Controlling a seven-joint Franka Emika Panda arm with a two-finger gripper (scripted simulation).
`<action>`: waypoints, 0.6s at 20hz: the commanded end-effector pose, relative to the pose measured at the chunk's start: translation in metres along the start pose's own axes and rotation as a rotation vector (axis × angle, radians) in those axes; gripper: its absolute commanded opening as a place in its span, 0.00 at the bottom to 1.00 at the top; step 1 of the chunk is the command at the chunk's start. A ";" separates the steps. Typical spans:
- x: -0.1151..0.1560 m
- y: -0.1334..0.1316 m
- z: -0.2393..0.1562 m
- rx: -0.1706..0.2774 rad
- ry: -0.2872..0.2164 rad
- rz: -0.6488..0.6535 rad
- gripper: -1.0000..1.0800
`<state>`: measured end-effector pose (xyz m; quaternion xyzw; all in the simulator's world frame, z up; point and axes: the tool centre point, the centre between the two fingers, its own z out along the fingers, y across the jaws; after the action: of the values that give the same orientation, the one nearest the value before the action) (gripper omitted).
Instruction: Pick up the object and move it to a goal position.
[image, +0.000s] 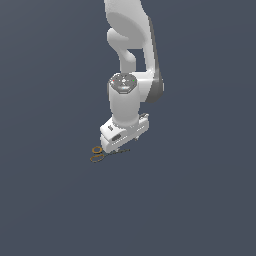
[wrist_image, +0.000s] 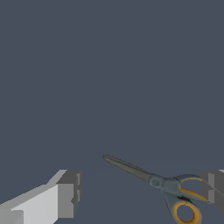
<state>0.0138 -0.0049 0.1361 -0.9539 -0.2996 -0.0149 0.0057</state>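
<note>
One pair of scissors (image: 100, 154) is seen lying flat on the dark grey floor (image: 200, 200), directly under the gripper (image: 116, 148). In the exterior view its long axis is laid almost level, with the two orange-brown loop handles toward the exterior view's left of the gripper and the thin dark blades pointed toward the exterior view's right, beneath the white hand. In the wrist view the scissors (wrist_image: 162, 183) are shown with blades closed together, between the two fingers (wrist_image: 70, 192). The jaws are held wide apart, with nothing gripped. Contact between either finger and the handles cannot be told.
</note>
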 end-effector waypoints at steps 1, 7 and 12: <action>-0.004 0.005 0.005 -0.001 -0.003 -0.063 0.96; -0.014 0.017 0.018 -0.003 -0.011 -0.212 0.96; -0.022 0.026 0.029 -0.002 -0.017 -0.336 0.96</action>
<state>0.0115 -0.0347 0.1101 -0.8993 -0.4373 -0.0085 0.0000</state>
